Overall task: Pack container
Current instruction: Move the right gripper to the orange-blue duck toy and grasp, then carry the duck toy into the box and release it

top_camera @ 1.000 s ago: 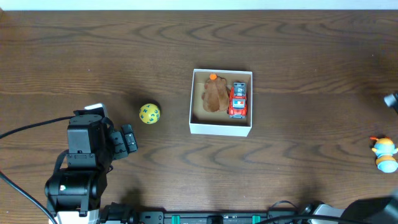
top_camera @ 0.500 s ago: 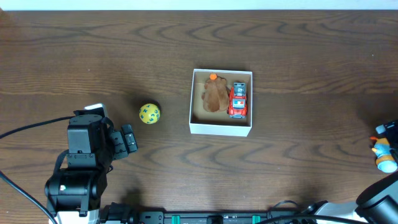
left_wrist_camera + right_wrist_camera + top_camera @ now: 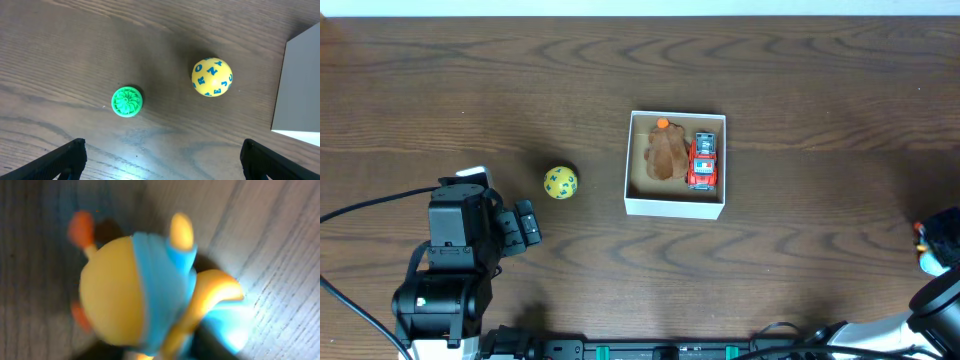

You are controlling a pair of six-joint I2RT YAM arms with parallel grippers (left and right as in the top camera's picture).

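Observation:
The container (image 3: 675,207), a white-walled square box, stands mid-table and holds a brown toy (image 3: 667,155) and a red toy car (image 3: 703,162). A yellow ball (image 3: 560,183) with blue letters (image 3: 212,76) lies to its left. My left gripper (image 3: 527,223) hangs open below-left of the ball, its fingers wide apart with nothing between them (image 3: 162,160). A green round toy (image 3: 127,101) lies near the ball. My right gripper (image 3: 938,240) is down over a yellow-and-blue figure toy (image 3: 926,260) at the right edge. That figure (image 3: 150,290) fills the blurred right wrist view and hides the jaws.
The container's white outer wall (image 3: 300,90) shows at the right of the left wrist view. The left arm's base (image 3: 440,300) sits at the front left. Dark wood table all around.
The right arm has come in from the right edge and dropped onto the figure toy, now mostly covering it. The left arm, ball and container have not moved.

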